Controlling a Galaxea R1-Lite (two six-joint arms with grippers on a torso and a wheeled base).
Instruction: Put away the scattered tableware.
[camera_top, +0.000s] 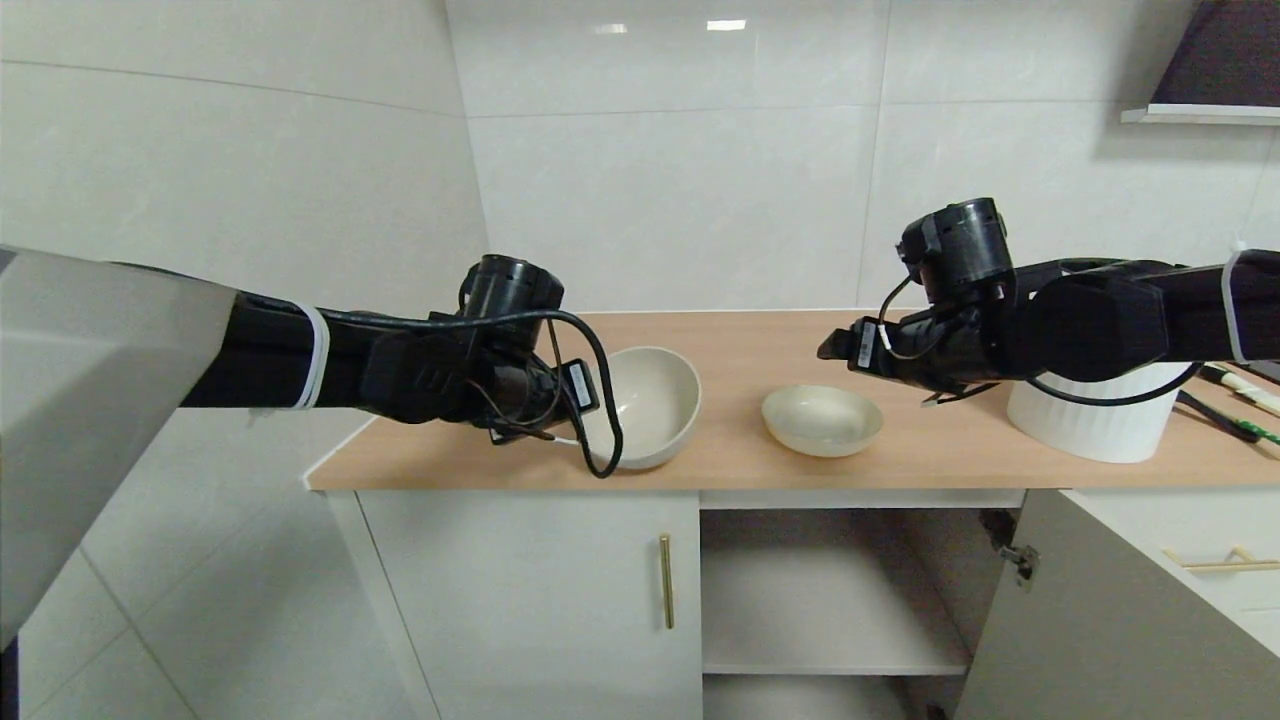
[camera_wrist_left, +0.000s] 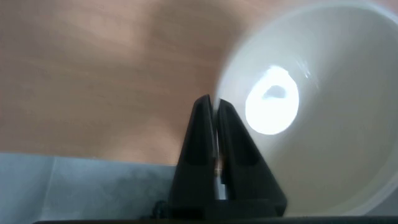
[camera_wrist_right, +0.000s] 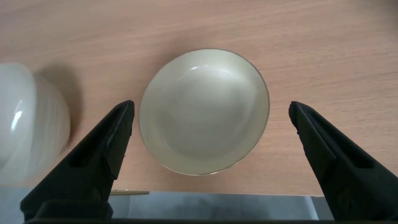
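A large white bowl (camera_top: 650, 400) is tipped on its side near the counter's left front corner, its opening facing my left arm. My left gripper (camera_wrist_left: 213, 101) is shut on the rim of this bowl (camera_wrist_left: 323, 124); in the head view the wrist hides the fingers. A shallow cream dish (camera_top: 822, 420) sits upright at the counter's middle. My right gripper (camera_top: 838, 350) hovers just right of and above it. In the right wrist view that gripper (camera_wrist_right: 210, 109) stands wide open, its fingers on either side of the dish (camera_wrist_right: 205, 112), with the large bowl (camera_wrist_right: 31, 124) beside it.
A white ribbed container (camera_top: 1090, 420) stands on the wooden counter (camera_top: 740, 345) under my right arm, with chopsticks (camera_top: 1240, 395) beyond it. Below, the right cabinet door (camera_top: 1100, 620) hangs open on a shelf (camera_top: 830, 610); the left door (camera_top: 530, 600) is closed.
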